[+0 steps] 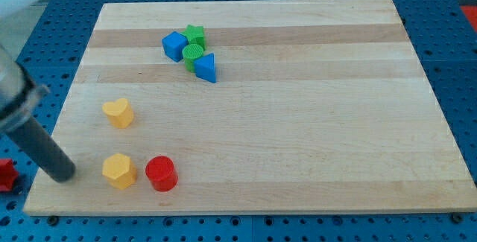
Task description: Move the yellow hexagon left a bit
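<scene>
The yellow hexagon (pixel 118 170) lies near the board's bottom left corner. A red cylinder (pixel 161 173) sits just to its right, a small gap between them. My rod comes in from the view's left edge, and my tip (pixel 61 175) rests on the board left of the yellow hexagon, apart from it. A yellow heart-shaped block (pixel 118 112) lies above the hexagon.
A cluster sits near the view's top centre: a blue cube (pixel 174 45), a green star (pixel 195 35), a green cylinder (pixel 193 56) and a blue triangle (pixel 206 67). The wooden board (pixel 298 123) lies on a blue perforated table. A red object (pixel 7 173) sits off the board's left edge.
</scene>
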Motion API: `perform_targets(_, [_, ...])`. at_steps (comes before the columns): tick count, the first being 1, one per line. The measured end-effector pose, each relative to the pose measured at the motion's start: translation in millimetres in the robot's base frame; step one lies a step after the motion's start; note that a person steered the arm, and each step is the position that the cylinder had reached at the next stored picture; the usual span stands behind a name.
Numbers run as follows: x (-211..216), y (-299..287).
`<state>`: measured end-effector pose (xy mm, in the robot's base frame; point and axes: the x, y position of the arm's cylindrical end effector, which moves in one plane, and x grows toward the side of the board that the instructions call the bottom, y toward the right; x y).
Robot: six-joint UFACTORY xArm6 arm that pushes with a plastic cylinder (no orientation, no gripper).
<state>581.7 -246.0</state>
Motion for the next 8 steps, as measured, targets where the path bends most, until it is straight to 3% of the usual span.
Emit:
perform_targets(1, [-8, 5])
perform_targets(2, [-24, 51])
perform_targets(3, [-66, 34])
perform_targets(4, [-90, 123])
perform_targets(5, [-107, 177])
perform_targets(6, [-114, 173])
perform_targets(8, [-165, 107])
